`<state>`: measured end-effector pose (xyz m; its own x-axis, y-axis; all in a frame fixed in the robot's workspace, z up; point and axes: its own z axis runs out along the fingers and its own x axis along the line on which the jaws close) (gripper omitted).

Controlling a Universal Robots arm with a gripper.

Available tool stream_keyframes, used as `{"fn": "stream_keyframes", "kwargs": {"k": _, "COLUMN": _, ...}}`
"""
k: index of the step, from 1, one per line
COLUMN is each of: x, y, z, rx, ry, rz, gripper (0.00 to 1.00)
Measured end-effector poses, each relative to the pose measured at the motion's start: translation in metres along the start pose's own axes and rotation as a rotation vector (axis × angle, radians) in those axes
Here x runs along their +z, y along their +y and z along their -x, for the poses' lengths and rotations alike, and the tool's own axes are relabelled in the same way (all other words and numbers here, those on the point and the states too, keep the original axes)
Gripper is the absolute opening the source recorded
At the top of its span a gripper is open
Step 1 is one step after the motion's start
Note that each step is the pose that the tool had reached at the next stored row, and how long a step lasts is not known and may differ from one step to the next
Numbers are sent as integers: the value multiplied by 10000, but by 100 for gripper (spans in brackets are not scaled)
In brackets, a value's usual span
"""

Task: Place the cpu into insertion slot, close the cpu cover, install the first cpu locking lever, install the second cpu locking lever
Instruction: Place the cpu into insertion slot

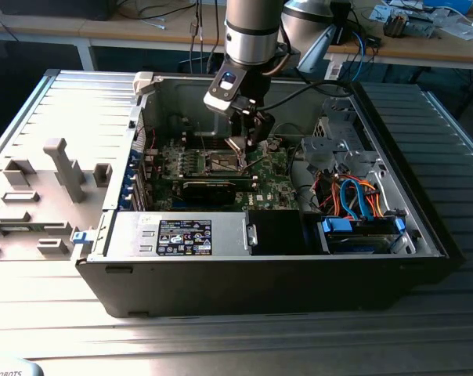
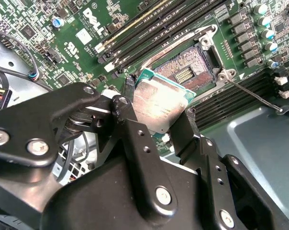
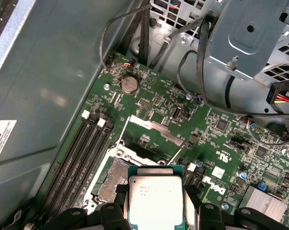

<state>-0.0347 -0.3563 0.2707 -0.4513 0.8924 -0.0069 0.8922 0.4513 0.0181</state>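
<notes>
The cpu is clamped by two opposite edges between the jaws of the gripper and is held just above the insertion slot, off its centre and not yet seated. In the exterior view the gripper is seen at about one o'clock of the slot. If the chip were lowered skewed, one corner could be landed first and the fine contacts bent.
</notes>
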Motion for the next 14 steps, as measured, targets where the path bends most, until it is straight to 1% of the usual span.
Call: {"fn": "stream_keyframes", "kwargs": {"k": 14, "x": 0, "y": 0, "z": 0, "rx": 288, "ry": -16, "rz": -8, "gripper": 54}}
